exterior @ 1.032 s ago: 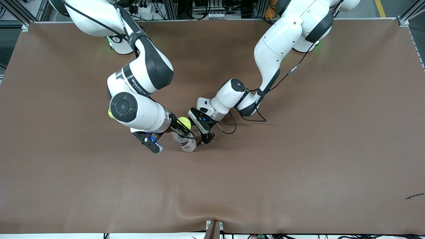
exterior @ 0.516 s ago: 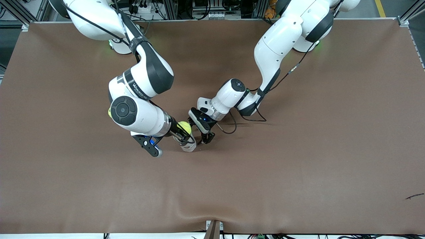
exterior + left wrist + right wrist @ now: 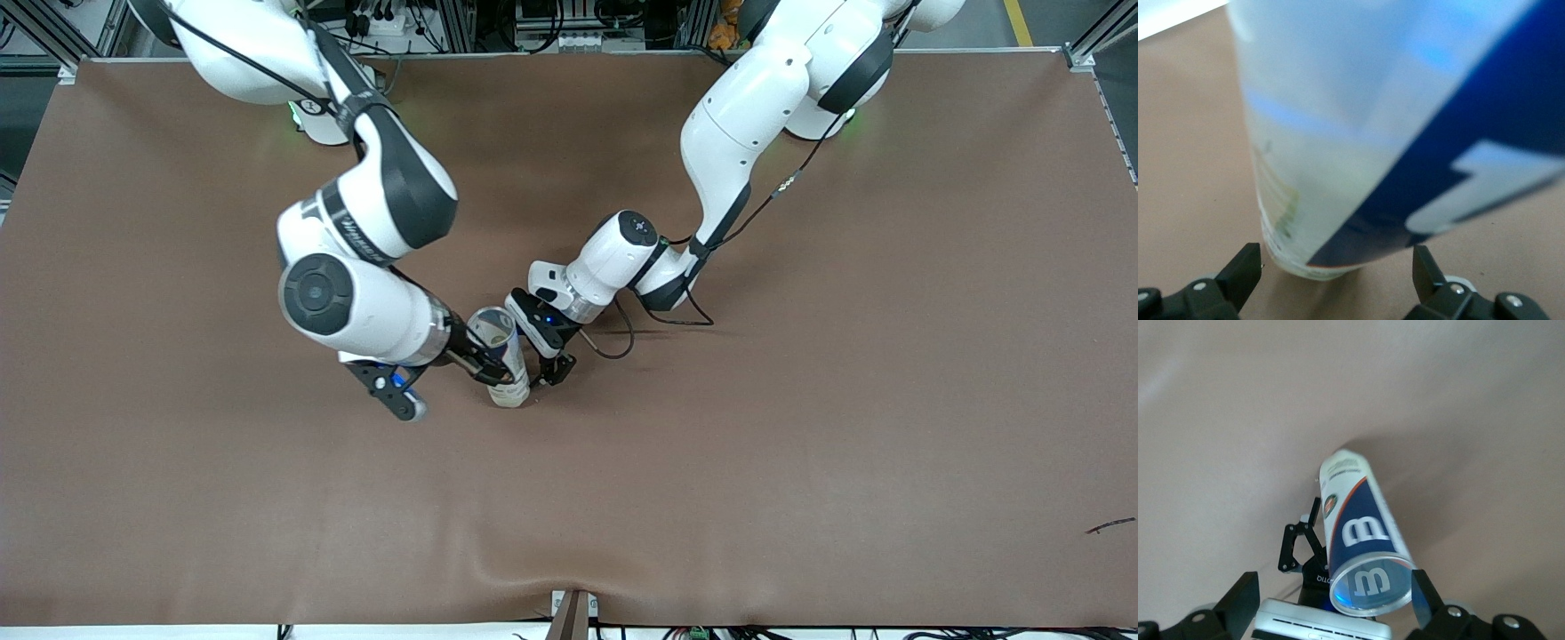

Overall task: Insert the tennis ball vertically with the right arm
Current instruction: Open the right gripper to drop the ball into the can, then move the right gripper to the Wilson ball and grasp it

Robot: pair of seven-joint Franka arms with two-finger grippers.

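Hovering over the mouth of the tennis ball can (image 3: 504, 354), my right gripper (image 3: 471, 360) has its two fingers (image 3: 1238, 597) spread wide, one on either side of the open rim and holding nothing. My right arm (image 3: 356, 222) reaches in from its base at the top of the front view. No tennis ball shows anywhere; whether one lies inside the can I cannot tell, since the right wrist view only shows blue print through the clear wall. The can stands upright near the middle of the brown table (image 3: 845, 400), white with a blue band and a white logo. My left gripper (image 3: 553, 366) sits low at the can's base on the side toward the left arm's end, fingers (image 3: 1241, 273) apart around the bottom of the can, not clearly pressing it. My left arm (image 3: 738, 124) waits there.
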